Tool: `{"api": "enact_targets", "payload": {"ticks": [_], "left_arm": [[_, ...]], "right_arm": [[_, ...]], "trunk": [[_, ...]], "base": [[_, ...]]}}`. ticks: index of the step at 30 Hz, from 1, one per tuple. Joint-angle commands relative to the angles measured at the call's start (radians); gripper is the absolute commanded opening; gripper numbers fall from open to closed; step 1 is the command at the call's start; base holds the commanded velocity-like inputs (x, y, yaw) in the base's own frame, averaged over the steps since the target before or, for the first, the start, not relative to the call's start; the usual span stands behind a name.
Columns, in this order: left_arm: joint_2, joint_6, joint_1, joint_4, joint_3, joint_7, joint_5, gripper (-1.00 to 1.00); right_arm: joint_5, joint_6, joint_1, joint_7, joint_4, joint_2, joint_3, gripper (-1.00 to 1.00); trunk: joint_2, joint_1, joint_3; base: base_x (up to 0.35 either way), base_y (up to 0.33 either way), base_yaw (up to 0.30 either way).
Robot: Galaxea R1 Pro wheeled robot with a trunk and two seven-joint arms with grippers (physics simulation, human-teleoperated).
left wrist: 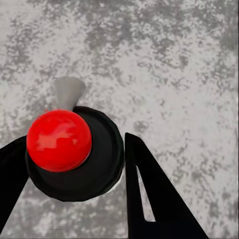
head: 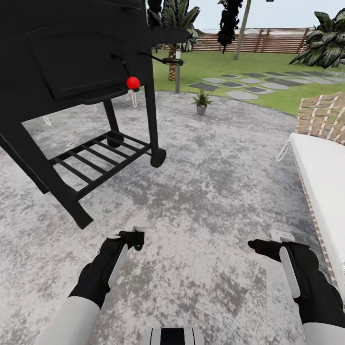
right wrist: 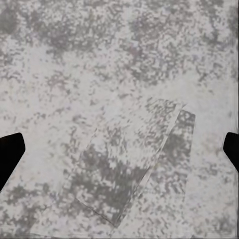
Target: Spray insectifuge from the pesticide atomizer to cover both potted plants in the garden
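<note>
Mottled grey paving (head: 215, 182), black grill cart (head: 72, 72), white-cushioned wicker lounger (head: 321, 167), lawn (head: 268, 62), brown slatted fence (head: 268, 40)

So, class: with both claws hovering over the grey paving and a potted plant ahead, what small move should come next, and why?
Probably roll forward toward the potted plant by the lawn, steering right of the black grill. The left claw seems to hold something dark already; the right claw is empty and open, and the plant is beyond spraying range.

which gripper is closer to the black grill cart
Left. The left gripper hangs over the grey paving just short of the black grill cart ahead of it; the right gripper is farther off, nearer the white lounger.
</note>
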Motion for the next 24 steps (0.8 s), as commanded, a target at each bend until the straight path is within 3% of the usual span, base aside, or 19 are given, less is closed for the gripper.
{"api": "enact_targets", "payload": {"ticks": [1,24], "left_arm": [[0.000,0.005,0.000,-0.001,0.000,0.001,0.001,-1.00],[0.000,0.005,0.000,-0.001,0.000,0.000,0.001,-1.00]], "right_arm": [[-0.004,0.004,-0.001,0.000,-0.001,0.000,-0.001,1.00],[-0.004,0.004,-0.001,0.000,-0.001,0.000,-0.002,1.00]], "trunk": [[0.000,0.000,-0.001],[0.000,0.000,0.006]], "base": [[0.338,-0.018,-0.272],[0.346,-0.001,-0.272]]}}
